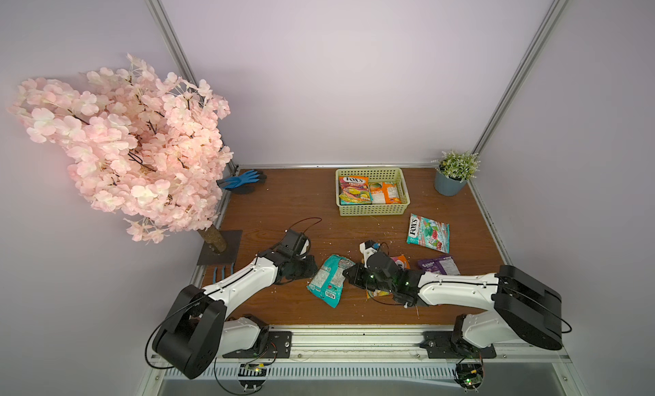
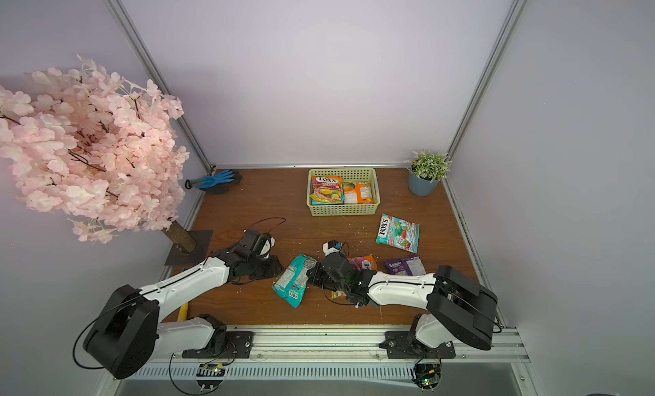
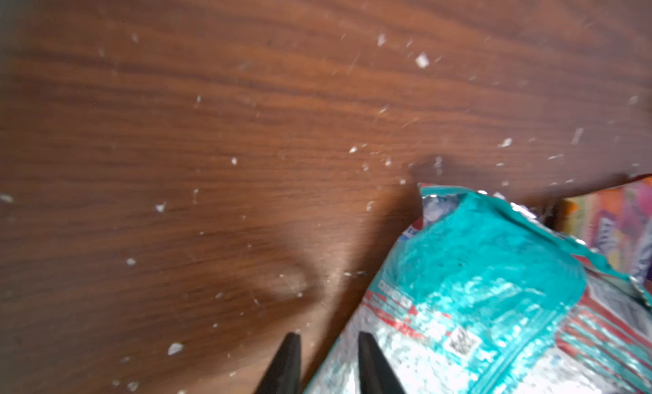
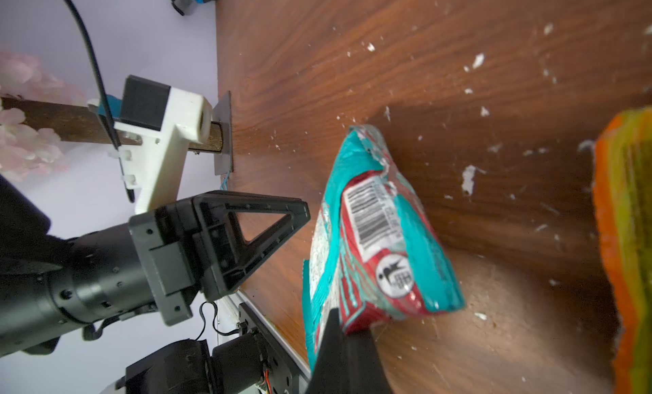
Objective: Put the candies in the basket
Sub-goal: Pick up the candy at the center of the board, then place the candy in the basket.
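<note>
Two arms, same build. Left arm [image 1: 244, 277] and right arm [image 1: 457, 284]: white moulded link shells, small dark screws along a seam line, bulky black elbow housings, black wrists.

Thin black cable [image 1: 308, 219] loops off left wrist. Green status lights [image 1: 407, 281] on right wrist. White printed camera bracket [image 4: 165, 127] carries a black module.

Left pincer [image 3: 328, 339], right pincer [image 4: 347, 325]: black, tapering, triangular open-frame fingers.

Black base plates [image 1: 281, 341] bolted on front rail [image 1: 354, 335]. Circuit boards [image 1: 468, 373] just below the rail.

The basket [image 1: 372, 209] is pale yellow-green with little holes. The crinkly bag [image 1: 328, 282] at lower middle is teal and silver. The glove [image 1: 242, 179] is blue. The table [image 1: 283, 213] is brown wood.
</note>
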